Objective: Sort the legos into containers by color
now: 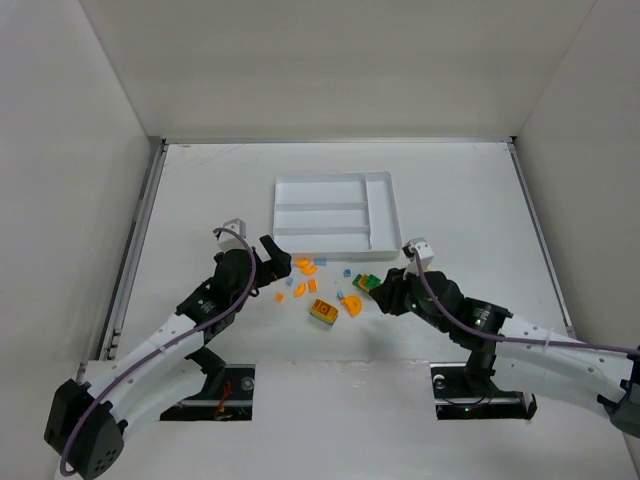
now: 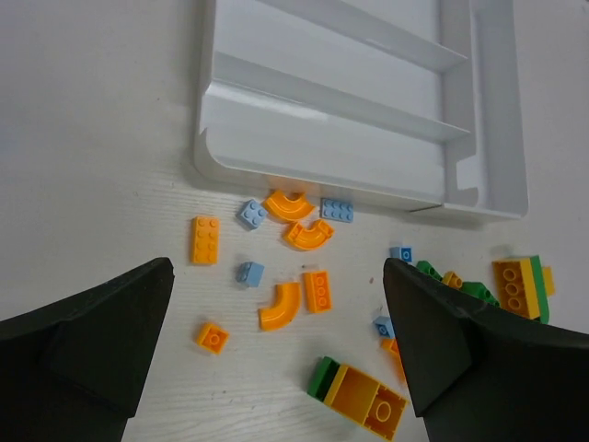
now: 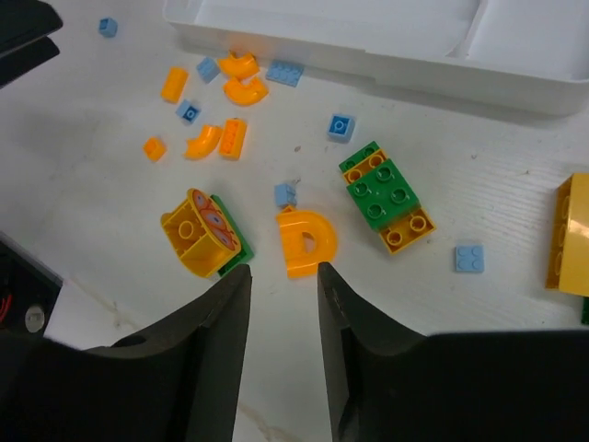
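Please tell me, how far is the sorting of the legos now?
Done: nothing yet; every slot of the tray is empty. In hand: nothing is held; the right pincer is closing just before an orange arch piece, the left pincer is open above other pieces. Left: all the legos, which lie on the table.

White table (image 1: 200, 200) with white tray (image 1: 320, 192) and scattered legos (image 1: 323, 312)
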Tool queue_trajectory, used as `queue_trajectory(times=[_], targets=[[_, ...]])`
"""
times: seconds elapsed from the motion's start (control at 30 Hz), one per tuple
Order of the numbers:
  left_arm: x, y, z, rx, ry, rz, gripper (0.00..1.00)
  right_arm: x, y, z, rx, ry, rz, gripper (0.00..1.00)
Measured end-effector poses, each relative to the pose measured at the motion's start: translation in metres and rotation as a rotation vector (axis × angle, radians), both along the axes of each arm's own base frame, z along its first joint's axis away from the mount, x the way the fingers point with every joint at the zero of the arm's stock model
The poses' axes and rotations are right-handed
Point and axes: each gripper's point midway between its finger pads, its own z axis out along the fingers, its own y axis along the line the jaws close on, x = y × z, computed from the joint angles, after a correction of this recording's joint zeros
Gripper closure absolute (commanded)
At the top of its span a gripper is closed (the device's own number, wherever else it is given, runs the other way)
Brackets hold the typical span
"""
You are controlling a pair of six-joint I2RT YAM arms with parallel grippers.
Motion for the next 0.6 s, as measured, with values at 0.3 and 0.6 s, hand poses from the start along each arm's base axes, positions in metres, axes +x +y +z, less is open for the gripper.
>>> queue_trajectory(times=[0.3,0.6], targets=[[0.019,-0.004,-0.019,-0.05,0.066,0.037,0.0,-0.015,0.019,-0.023,-0.092,0.034,0.114,0.8],[0.027,-0.017,0.03,-0.226,-0.074,0.07,0.1,-0.033,0.046,-0.031,-0.19,0.001,0.258,0.21]])
